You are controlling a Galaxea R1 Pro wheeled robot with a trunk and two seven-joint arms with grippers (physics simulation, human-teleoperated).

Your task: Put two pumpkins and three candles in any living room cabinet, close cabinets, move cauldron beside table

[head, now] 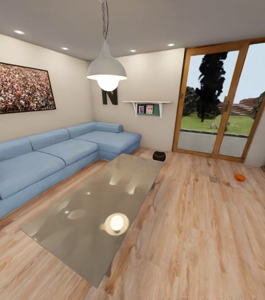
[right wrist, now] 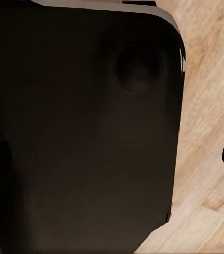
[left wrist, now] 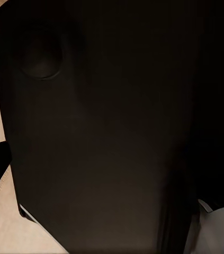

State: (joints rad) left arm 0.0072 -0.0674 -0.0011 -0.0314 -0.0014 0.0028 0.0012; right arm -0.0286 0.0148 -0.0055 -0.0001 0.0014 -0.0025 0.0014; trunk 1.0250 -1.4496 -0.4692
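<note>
Bright, even light from the glowing pendant lamp (head: 107, 71), ceiling spotlights and daylight through the glass doors (head: 228, 100) leaves glare on the glossy coffee table (head: 94, 208), with wide-angle stretching at edges, while both wrist views are dark and soft.

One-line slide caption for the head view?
Living room: pumpkin and candle on floor, cauldron beyond coffee table.

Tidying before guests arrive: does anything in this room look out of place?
Yes. A pumpkin and a small grey candle lie loose on the wood floor near the glass doors; the cauldron sits beyond the table.
</note>
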